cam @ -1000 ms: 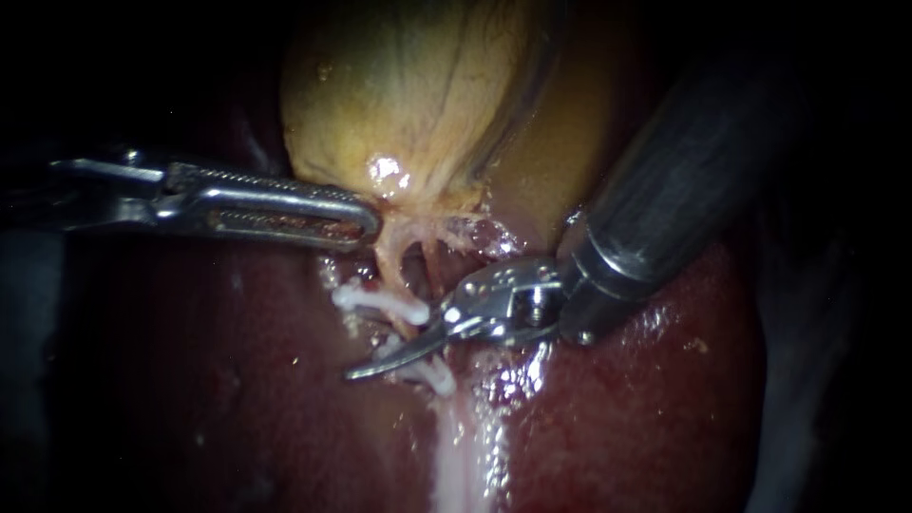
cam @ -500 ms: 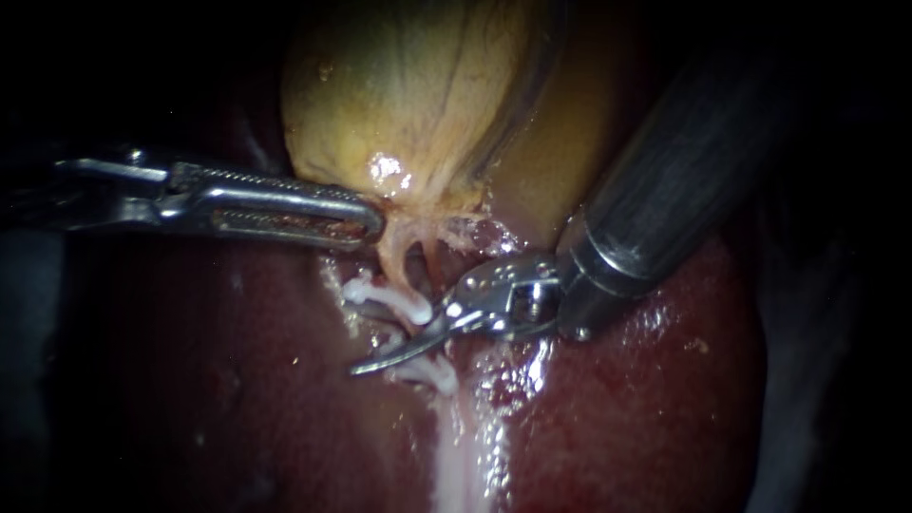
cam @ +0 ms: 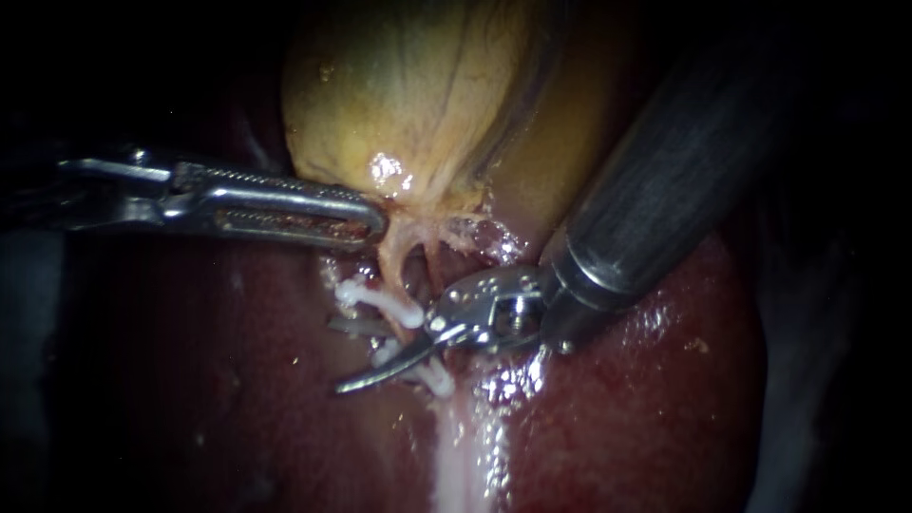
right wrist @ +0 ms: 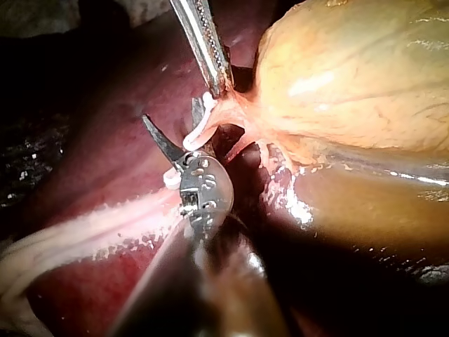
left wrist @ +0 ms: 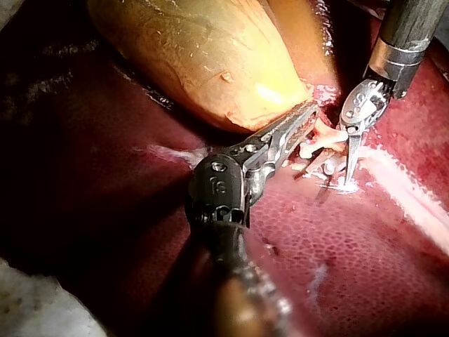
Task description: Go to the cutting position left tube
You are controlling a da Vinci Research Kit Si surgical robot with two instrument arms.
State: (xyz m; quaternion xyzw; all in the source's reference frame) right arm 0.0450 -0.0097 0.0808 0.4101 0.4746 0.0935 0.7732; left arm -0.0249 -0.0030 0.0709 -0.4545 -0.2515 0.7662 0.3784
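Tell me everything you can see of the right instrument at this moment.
The right instrument has a thick dark shaft coming in from the upper right, a shiny metal wrist and two thin, pointed blades. Its jaws stand open. They lie low over the liver, below the gallbladder, and reach to the left tube beside the white clips. Whether a blade touches the tube cannot be told.

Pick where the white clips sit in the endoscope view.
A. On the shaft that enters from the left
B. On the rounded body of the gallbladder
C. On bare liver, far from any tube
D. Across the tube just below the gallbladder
D: the white clips lie across the tube that runs down from the gallbladder over the liver.
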